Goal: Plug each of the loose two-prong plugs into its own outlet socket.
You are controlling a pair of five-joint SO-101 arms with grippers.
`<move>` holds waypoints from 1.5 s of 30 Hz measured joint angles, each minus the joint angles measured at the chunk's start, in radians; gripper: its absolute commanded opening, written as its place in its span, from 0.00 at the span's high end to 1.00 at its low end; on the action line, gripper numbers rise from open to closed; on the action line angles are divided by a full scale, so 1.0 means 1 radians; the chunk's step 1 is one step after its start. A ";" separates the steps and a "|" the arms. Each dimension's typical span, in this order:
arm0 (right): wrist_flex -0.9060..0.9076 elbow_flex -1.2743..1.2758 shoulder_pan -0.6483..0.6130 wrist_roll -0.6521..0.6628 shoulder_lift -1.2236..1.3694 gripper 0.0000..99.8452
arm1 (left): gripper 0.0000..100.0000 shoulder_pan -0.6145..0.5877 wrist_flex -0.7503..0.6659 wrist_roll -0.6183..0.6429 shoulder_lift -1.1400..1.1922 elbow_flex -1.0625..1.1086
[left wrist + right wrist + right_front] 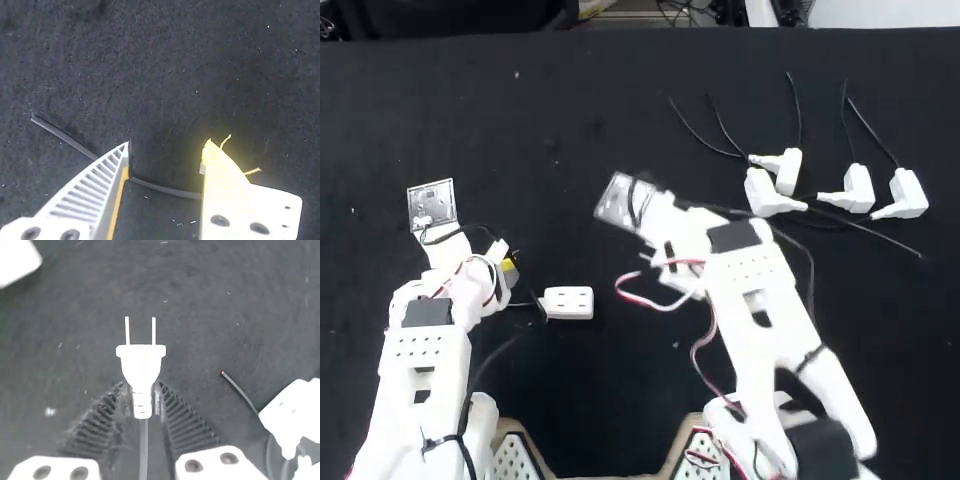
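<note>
Right gripper pinching a plug, prongs out.
Left gripper spread over black cloth, outlet strip lying to its right.

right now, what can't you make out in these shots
- High view: the plug held in the right gripper lies under that arm's wrist, so its prongs are hidden.
- High view: the outlet strip has slots too small to tell apart.
- Right wrist view: a white shape is blurred and cut off by the edge.
- Left wrist view: a black wire passes behind a finger of the left gripper; where it leads is hidden.
</note>
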 measured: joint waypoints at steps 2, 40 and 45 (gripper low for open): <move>0.017 0.064 -0.037 0.078 -0.052 0.98 | 0.77 0.000 0.000 0.000 0.000 0.000; -0.100 0.265 -0.184 -0.149 0.048 0.77 | 0.77 -0.005 0.000 0.000 0.000 0.000; -0.100 0.276 -0.204 -0.149 0.068 0.77 | 0.77 -0.005 0.000 0.000 0.000 0.000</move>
